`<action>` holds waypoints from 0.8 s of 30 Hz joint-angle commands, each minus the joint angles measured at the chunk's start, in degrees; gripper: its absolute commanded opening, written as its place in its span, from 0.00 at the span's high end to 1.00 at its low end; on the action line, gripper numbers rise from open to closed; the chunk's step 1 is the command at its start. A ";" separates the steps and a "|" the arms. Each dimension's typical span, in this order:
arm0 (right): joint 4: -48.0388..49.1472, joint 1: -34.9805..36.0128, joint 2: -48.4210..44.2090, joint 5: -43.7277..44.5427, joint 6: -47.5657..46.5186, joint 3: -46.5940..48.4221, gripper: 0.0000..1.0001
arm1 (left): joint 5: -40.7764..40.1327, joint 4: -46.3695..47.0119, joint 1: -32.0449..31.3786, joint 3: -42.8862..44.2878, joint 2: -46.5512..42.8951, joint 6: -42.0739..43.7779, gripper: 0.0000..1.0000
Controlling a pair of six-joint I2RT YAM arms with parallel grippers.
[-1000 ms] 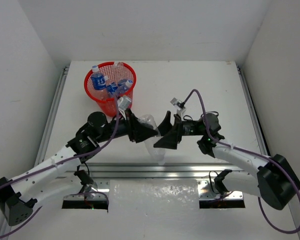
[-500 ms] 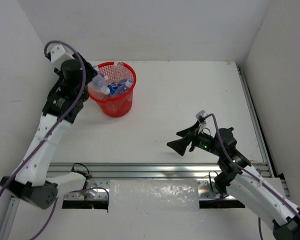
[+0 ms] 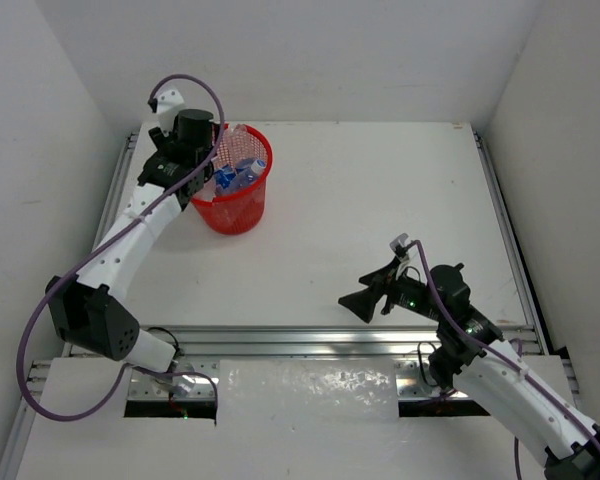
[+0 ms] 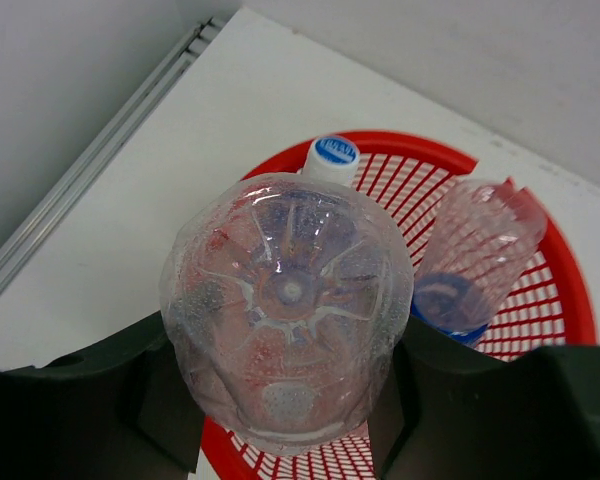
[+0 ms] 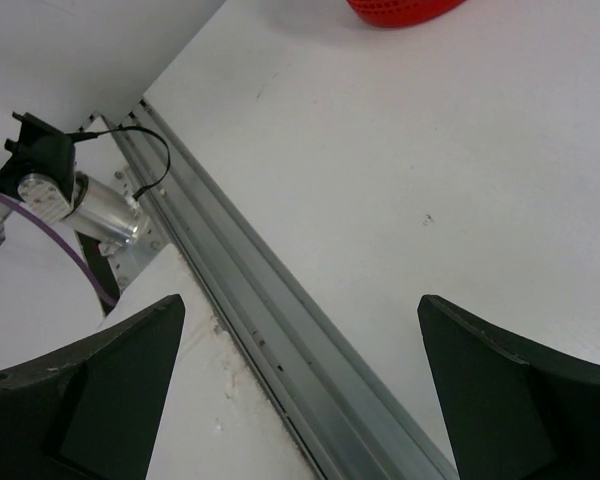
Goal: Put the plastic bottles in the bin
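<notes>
Over white table (image 3: 380, 180), left fingers (image 4: 80, 400) clench a bottle (image 4: 285, 300), seemingly above the bin (image 4: 540, 300); right fingers (image 5: 90, 380) gape.

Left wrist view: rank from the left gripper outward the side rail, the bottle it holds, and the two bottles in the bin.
1. Held bottle, between the left gripper's fingers, above the bin.
2. White-capped bottle, just behind it, and crinkled bottle, to the right: too close to call.
3. Side rail, far left, outside the bin.
</notes>
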 commanded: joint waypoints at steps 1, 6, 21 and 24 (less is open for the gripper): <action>2.97 -0.04 -0.11 -3.33 -1.27 -0.55 0.01 | -0.94 3.29 -1.17 -1.43 -0.63 0.49 0.78; 2.63 -0.04 -0.99 -4.66 -1.36 -0.99 0.01 | 0.03 1.97 -2.84 -1.17 -1.41 -0.65 0.19; -29.87 -0.04 -1.60 30.99 -5.22 19.39 0.01 | 7.04 -8.85 -6.27 -12.53 -30.80 0.13 0.00; -36.64 -0.04 -2.74 37.16 -8.12 25.28 0.01 | 8.46 -7.43 -6.18 -23.00 -41.62 0.31 0.00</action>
